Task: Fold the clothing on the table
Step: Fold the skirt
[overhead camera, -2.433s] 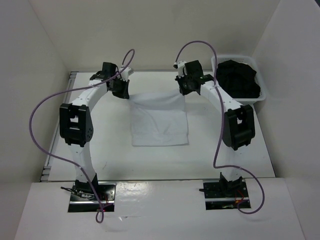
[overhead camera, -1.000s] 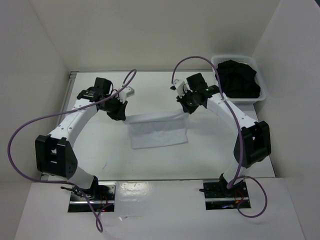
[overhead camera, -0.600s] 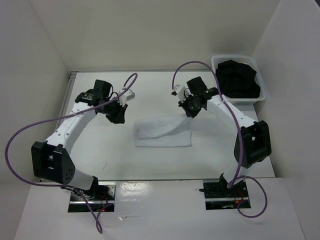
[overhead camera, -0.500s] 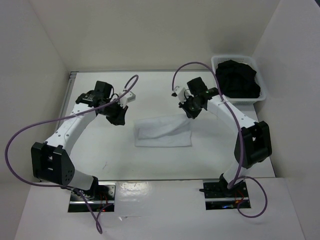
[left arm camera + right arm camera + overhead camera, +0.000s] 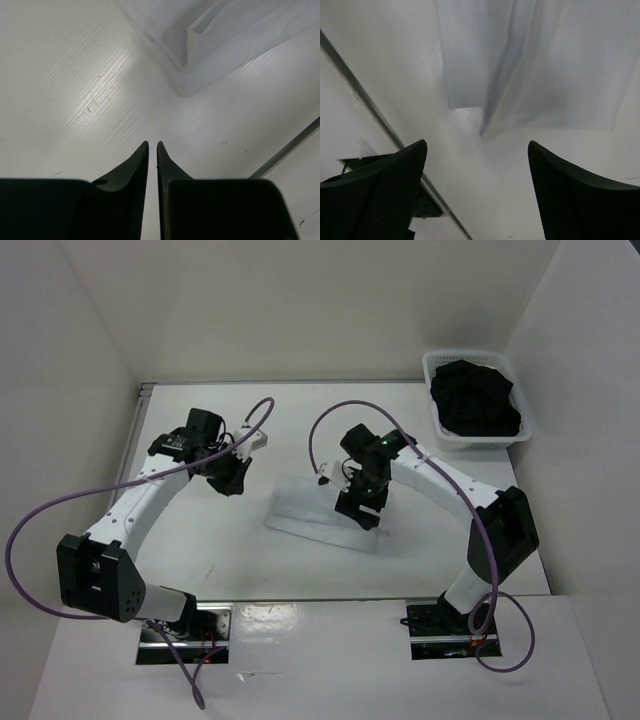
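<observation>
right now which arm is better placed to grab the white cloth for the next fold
Likely right: the right gripper hangs open over the cloth; the left gripper is shut, beside it over bare table.

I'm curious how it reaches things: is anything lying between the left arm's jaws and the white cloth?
Nothing visible. Only table surface lies between the left arm's nearly shut jaws and the clothing; the basket sits far off.

Overhead rear view, two close downward wrist views, common clothing [image 5: 300, 512]
</observation>
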`<act>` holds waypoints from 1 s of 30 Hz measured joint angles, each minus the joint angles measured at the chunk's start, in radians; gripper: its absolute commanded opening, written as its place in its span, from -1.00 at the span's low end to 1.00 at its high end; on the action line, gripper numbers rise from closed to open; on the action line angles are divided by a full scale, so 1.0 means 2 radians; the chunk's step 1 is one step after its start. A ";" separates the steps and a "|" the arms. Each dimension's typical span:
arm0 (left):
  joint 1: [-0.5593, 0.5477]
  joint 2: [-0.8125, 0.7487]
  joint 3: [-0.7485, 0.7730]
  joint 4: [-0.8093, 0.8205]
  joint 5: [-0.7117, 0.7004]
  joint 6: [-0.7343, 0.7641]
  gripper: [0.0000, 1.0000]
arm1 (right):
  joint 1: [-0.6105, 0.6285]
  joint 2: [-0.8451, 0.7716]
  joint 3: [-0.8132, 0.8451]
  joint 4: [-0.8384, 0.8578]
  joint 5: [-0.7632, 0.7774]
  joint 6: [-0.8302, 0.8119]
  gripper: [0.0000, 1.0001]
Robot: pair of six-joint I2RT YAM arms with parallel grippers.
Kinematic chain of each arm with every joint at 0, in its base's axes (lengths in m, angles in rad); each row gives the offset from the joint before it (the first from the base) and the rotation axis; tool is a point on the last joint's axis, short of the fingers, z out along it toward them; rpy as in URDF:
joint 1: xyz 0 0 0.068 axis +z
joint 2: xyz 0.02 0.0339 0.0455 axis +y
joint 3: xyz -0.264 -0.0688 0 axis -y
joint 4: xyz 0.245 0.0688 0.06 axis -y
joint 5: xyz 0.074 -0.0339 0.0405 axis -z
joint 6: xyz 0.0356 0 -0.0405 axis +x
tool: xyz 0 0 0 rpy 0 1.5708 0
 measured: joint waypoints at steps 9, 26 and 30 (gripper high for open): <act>0.006 -0.026 -0.005 0.014 -0.021 -0.020 -0.64 | 0.029 0.013 -0.026 -0.071 0.002 -0.014 0.92; 0.129 -0.081 -0.033 0.041 -0.024 -0.075 -0.16 | 0.029 0.099 0.008 0.104 0.023 0.067 0.92; 0.129 -0.066 -0.034 0.040 -0.012 -0.076 -0.03 | 0.029 0.102 0.014 0.122 0.031 0.086 0.92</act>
